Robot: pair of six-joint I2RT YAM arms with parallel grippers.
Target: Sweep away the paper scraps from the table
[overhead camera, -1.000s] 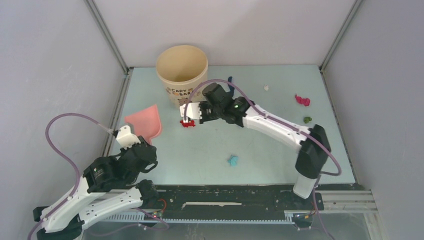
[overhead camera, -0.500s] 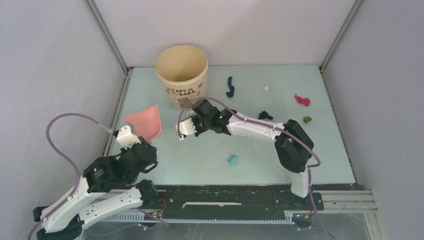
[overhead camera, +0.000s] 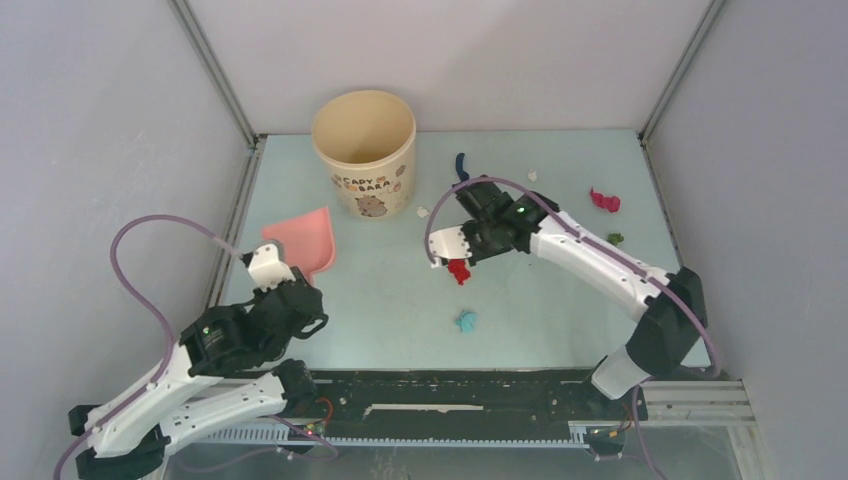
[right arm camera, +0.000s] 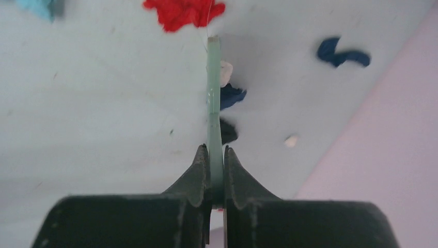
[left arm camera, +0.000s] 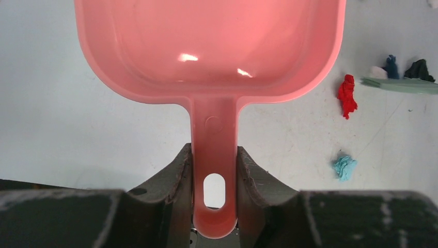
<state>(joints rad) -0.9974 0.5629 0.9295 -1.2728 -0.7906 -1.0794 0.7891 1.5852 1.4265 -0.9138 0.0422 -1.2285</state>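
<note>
Two grips set this up: your left gripper (left arm camera: 214, 155) is clamped on the handle of the pink dustpan (left arm camera: 206, 46). Your right gripper (right arm camera: 215, 155) pinches the thin grey-green brush (right arm camera: 213, 98), seen edge-on with its long axis running straight out from the fingers. Of the paper scraps (overhead camera: 604, 200) scattered over the table (overhead camera: 380, 300), the red scrap (right arm camera: 184, 11) lies just past the brush tip, on the dustpan's side. A white bit and two dark bits sit close against the blade's other face. In the left wrist view that red scrap lies off to the pan's right, well apart from it. Your right arm is the nearer one, so I judge the coming stroke should drive leftward toward the pan. The teal scrap (overhead camera: 466, 320) sits closer to you, off that line.
</note>
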